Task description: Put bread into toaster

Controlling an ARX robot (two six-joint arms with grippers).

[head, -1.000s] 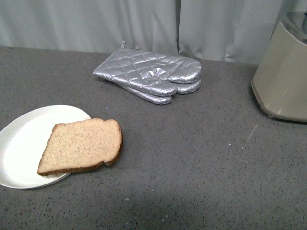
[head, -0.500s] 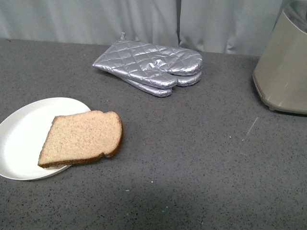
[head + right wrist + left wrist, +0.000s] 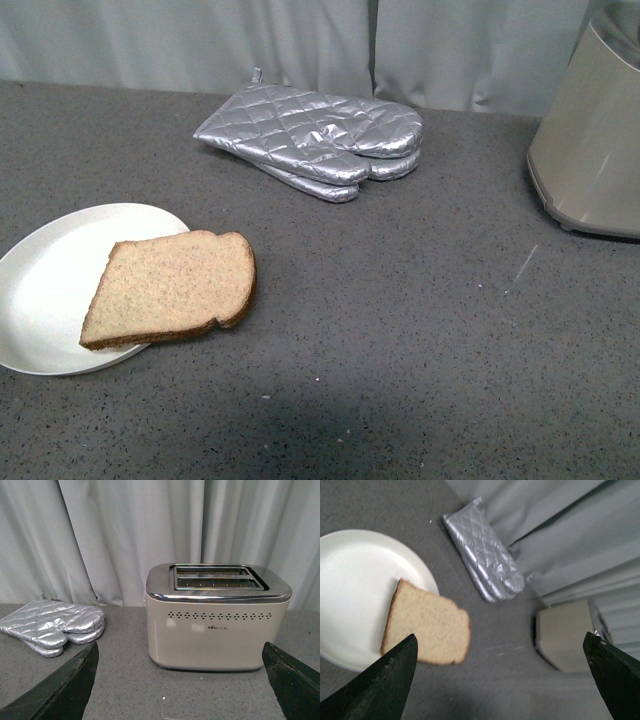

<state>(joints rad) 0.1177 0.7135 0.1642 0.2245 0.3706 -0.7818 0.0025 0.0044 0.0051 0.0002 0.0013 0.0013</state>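
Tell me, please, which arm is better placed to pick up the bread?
Left. The left gripper hangs open above the bread, partly off the plate; the right gripper faces the toaster, no bread in its view.

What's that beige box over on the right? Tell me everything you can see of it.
It is the toaster: a cream, boxy body with rounded corners and a shiny metal top holding two long, empty slots. Its side has a row of small vent holes and a tiny logo. It stands upright on the grey speckled counter, in front of a pale curtain, with nothing else touching it.
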